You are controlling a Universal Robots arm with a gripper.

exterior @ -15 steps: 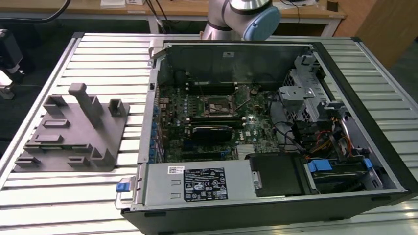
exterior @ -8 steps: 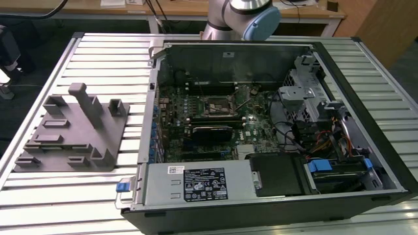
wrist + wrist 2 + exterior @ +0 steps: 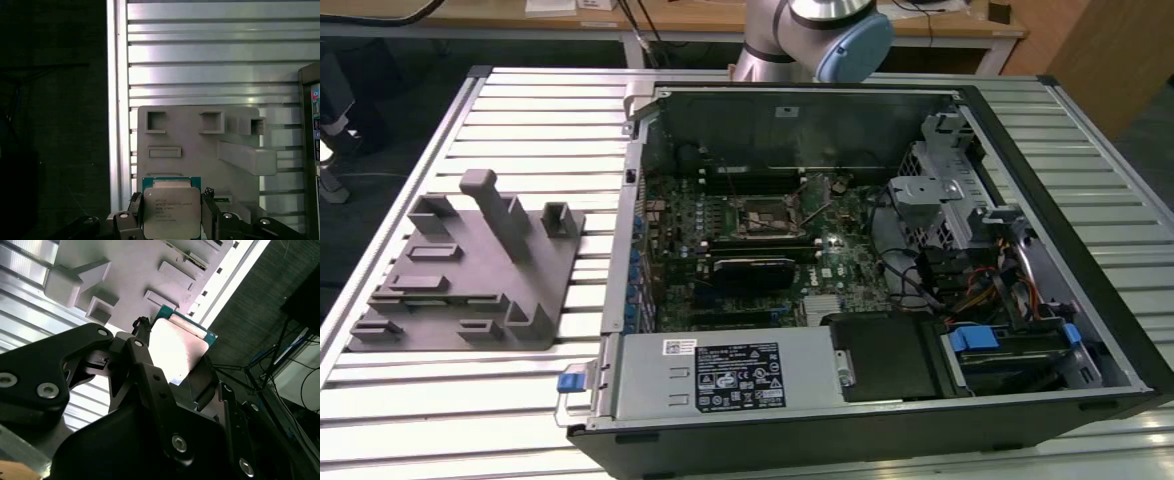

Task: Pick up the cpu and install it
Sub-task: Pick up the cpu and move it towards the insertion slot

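The slatted metal table [image 3: 494, 110] carries an open computer case [image 3: 1101, 290] laid on its side. Its motherboard [image 3: 847, 265] is exposed, and no silvery plate is seen in the black CPU socket [image 3: 765, 216] at the middle. Close beside the case, toward the exterior view's left, the grey fixture [image 3: 467, 270] is set on the table. In both wrist views the gripper [image 3: 171, 202] is seen clenched on the cpu [image 3: 171, 217], with 1 of its fingers [image 3: 136, 205] at each of 2 opposite edges and the fixture behind it. The pick-up is judged done or nearly done. The carry to the socket and the seating are judged as left.
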